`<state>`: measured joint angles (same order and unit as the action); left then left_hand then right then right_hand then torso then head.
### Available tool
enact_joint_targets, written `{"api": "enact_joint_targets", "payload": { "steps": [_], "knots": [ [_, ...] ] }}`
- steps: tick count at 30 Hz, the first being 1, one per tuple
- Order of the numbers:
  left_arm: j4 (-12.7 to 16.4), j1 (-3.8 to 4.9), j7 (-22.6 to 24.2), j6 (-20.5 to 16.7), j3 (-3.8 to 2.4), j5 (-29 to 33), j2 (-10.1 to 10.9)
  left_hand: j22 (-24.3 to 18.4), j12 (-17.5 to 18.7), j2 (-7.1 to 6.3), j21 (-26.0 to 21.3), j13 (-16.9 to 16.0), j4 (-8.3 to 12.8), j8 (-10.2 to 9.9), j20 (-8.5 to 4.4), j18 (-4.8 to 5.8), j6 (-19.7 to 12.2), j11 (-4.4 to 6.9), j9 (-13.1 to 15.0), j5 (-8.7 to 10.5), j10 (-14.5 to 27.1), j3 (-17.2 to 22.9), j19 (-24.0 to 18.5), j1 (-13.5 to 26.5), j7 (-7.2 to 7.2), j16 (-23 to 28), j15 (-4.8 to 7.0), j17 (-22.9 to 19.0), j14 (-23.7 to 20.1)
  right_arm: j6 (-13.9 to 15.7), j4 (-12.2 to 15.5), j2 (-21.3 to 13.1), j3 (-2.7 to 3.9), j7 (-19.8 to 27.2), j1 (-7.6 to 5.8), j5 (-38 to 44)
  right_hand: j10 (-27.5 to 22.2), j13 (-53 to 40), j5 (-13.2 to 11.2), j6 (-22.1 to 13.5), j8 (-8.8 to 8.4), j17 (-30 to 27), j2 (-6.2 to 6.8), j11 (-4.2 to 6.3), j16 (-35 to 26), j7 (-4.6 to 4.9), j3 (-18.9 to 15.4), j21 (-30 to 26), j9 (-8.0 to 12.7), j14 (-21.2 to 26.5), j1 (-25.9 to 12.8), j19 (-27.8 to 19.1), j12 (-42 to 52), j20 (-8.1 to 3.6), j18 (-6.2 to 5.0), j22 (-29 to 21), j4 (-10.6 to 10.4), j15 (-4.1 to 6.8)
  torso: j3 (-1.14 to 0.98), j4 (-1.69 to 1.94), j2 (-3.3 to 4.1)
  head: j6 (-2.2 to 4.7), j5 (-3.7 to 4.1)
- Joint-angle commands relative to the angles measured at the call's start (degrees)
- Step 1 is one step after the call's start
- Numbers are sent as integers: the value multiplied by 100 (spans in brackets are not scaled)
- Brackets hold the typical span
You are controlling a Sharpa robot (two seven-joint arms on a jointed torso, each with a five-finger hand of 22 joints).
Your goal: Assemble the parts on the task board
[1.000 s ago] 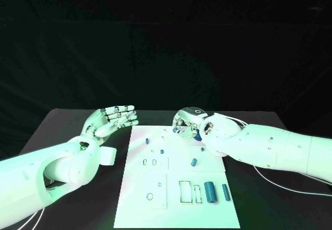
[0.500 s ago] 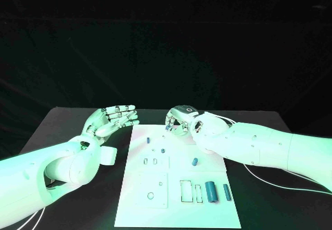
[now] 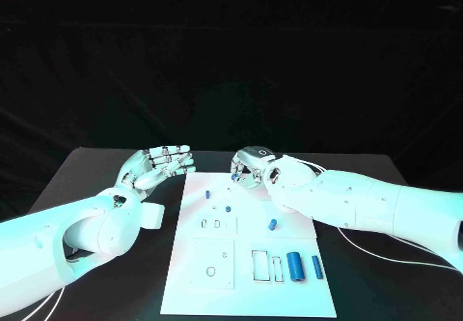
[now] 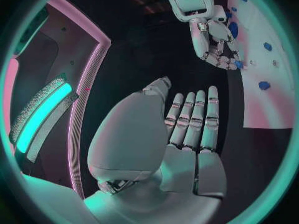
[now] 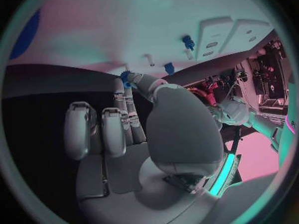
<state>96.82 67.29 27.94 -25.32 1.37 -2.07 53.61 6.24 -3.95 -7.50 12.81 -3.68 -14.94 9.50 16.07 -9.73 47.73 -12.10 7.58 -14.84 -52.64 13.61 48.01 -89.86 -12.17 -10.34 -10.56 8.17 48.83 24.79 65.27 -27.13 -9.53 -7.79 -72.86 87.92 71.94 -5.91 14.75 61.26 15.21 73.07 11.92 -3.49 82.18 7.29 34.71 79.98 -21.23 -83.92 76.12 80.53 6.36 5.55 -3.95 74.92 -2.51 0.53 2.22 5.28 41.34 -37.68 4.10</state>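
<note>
At the far end of the task board point(image 3: 193, 294), the right hand point(image 3: 255, 168) hangs with its fingers curled downward, and the right wrist view shows a small blue part point(image 5: 126, 76) pinched at its fingertips point(image 5: 133, 79), just above the board's white surface. The task looks only partly done: one small blue peg point(image 3: 207, 194) stands near the far left of the board and another small piece point(image 3: 227, 208) sits a little nearer, while several parts look not yet placed. A short blue piece point(image 3: 272, 224) lies loose in the board's middle right, and near the robot a thick blue cylinder point(image 3: 293, 265) and a slimmer blue rod point(image 3: 316, 267) lie side by side beside an open rectangular slot point(image 3: 259, 265). Other recesses and holes on the board appear unfilled, though they are too small to read with certainty. The likely step in hand is seating the pinched part in a hole at the board's far edge. The left hand point(image 3: 154, 169) is raised beside the board's far left corner, off the board, palm toward the robot and fingers extended close together, holding nothing; the left wrist view shows the same flat, empty palm. The right arm reaches across the board's right side, its forearm lying above the table.
</note>
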Motion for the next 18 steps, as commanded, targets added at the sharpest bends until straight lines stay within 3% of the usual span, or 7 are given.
{"api": "enact_joint_targets", "payload": {
  "steps": [1, 8, 18],
  "knots": [
    [13, 16, 24, 112, -7, -32, -13, -5, 31, -48, 5, 7, 7, -23, 0, -61, -21, -26, -5, 35, 2, 35, 16, -18, -275, 37, 11, 4, -37, -166, -37, 24, 0, 10, 8, 34, -14, -4, 0, -23, 14, -6, 1, -35, 28, 29, 42, -10, -17, -308, -50, -4, -39, -3, 41, 0, -1, -1, -1, -11, 1, -3, -13],
    [11, 23, 17, 119, -7, -32, -16, -5, 31, -48, 5, 7, 7, -23, 0, -61, -21, -26, -5, 35, 2, 35, 16, -18, -275, 37, 11, 4, -37, -269, -78, 68, -2, 39, 14, 33, -20, -4, -16, -41, 12, -9, 11, -41, 29, 33, 40, -15, -26, -306, -74, -10, -52, 2, 40, -4, -2, -6, 3, 4, 0, -6, -10],
    [6, 31, 5, 122, -7, -33, -16, -8, 32, -51, 4, 7, 12, -26, 1, -60, -22, -28, -7, 37, 6, 44, 13, -15, -277, 42, 9, 5, -39, -309, -136, 144, -6, 83, 32, 22, -29, -5, -43, -66, 9, -10, 22, -47, 32, 38, 38, -20, -38, -305, -109, -16, -69, 9, 38, -7, -8, -12, 8, -3, 6, -7, -42]
  ]
}}
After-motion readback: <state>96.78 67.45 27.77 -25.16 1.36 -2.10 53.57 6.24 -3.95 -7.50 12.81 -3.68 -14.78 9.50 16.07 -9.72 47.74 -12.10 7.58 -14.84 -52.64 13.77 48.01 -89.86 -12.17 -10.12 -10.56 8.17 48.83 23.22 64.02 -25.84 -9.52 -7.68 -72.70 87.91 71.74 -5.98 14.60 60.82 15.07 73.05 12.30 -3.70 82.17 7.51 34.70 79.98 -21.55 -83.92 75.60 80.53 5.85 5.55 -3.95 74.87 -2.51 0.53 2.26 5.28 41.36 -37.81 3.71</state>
